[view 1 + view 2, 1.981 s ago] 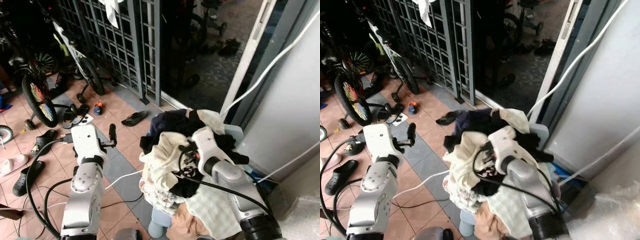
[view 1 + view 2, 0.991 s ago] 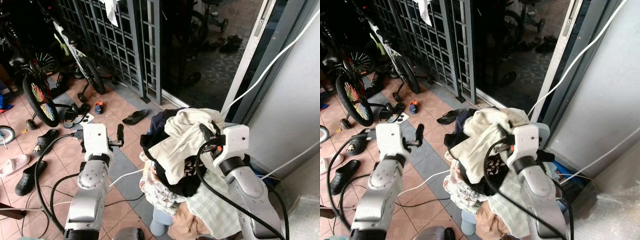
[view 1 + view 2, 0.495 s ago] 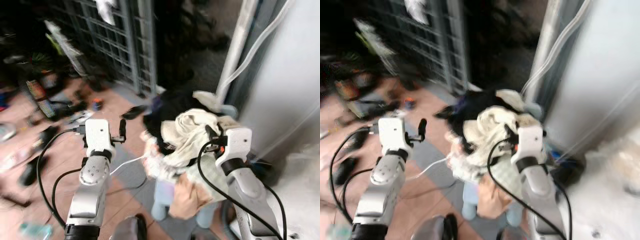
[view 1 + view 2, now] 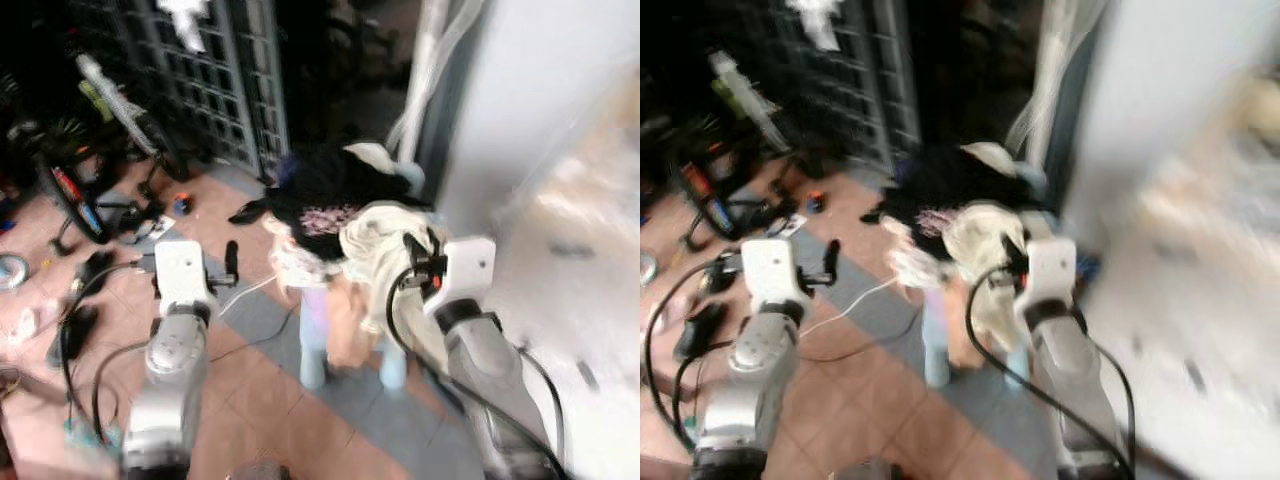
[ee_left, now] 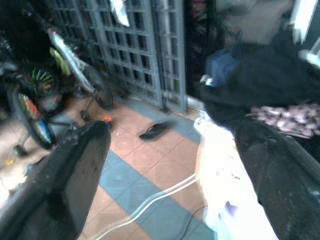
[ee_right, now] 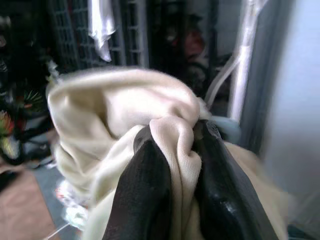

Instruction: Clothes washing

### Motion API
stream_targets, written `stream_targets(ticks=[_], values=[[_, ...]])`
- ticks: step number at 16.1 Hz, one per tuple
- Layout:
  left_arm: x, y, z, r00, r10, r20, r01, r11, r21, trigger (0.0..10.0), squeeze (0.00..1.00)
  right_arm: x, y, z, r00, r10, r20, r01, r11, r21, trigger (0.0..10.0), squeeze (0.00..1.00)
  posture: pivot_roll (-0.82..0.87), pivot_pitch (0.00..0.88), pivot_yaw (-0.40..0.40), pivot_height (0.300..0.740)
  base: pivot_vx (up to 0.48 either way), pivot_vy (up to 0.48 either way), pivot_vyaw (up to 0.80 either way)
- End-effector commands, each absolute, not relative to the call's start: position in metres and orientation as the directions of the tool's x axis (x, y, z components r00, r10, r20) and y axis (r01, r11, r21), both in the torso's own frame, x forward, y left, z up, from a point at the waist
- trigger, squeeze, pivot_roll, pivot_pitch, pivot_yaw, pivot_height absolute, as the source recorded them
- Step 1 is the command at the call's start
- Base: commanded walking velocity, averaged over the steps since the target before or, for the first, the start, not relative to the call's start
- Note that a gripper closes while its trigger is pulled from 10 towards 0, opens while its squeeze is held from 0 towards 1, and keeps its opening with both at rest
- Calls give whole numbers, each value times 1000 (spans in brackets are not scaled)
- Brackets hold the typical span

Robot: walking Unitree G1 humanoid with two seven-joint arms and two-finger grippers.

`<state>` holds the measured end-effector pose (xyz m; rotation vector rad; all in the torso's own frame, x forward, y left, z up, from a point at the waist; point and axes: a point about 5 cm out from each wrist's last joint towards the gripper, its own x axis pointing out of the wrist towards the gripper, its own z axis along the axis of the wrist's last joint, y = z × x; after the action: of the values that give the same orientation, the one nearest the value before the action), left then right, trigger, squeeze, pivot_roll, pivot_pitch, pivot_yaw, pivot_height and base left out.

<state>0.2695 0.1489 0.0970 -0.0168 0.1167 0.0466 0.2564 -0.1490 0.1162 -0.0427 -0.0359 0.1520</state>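
Metal grille gate (image 4: 215, 75) far left with bicycles (image 4: 60, 180) and sandals (image 4: 245, 212) on the tiled floor (image 4: 260, 400), pale wall (image 4: 540, 90) right; all motion-blurred, no legible writing. Laundry pile (image 4: 330, 195) centre on a light-blue stool (image 4: 315, 345), dark soft fabrics heaped. Right gripper (image 6: 175, 150) clamped on a cream knit garment (image 6: 125, 105) right of pile; left gripper (image 5: 170, 150) spread wide, empty, left of it.

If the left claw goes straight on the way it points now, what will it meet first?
Probably nothing soon: the open left claw points past the laundry pile toward the tiled floor and the metal grille gate. Depth is blurred.
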Motion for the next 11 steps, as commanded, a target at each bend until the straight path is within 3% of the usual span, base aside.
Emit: stream_targets(ticks=[1, 8, 11], values=[[272, 144, 103, 995, 20, -95, -22, 1000, -12, 10000, 0, 258, -152, 120, 991, 128, 46, -125, 991, -53, 10000, 0, -49, 0, 97, 740, 0, -442, -800], [273, 143, 103, 995, 19, -95, -21, 1000, -19, 10000, 0, 265, -154, 123, 990, 124, 61, -119, 990, -68, 10000, 0, -53, 0, 95, 740, 0, -459, -800], [274, 143, 103, 995, 19, -95, -21, 1000, -18, 10000, 0, 266, -154, 123, 990, 124, 62, -120, 991, -63, 10000, 0, -53, 0, 96, 740, 0, -395, -167]])
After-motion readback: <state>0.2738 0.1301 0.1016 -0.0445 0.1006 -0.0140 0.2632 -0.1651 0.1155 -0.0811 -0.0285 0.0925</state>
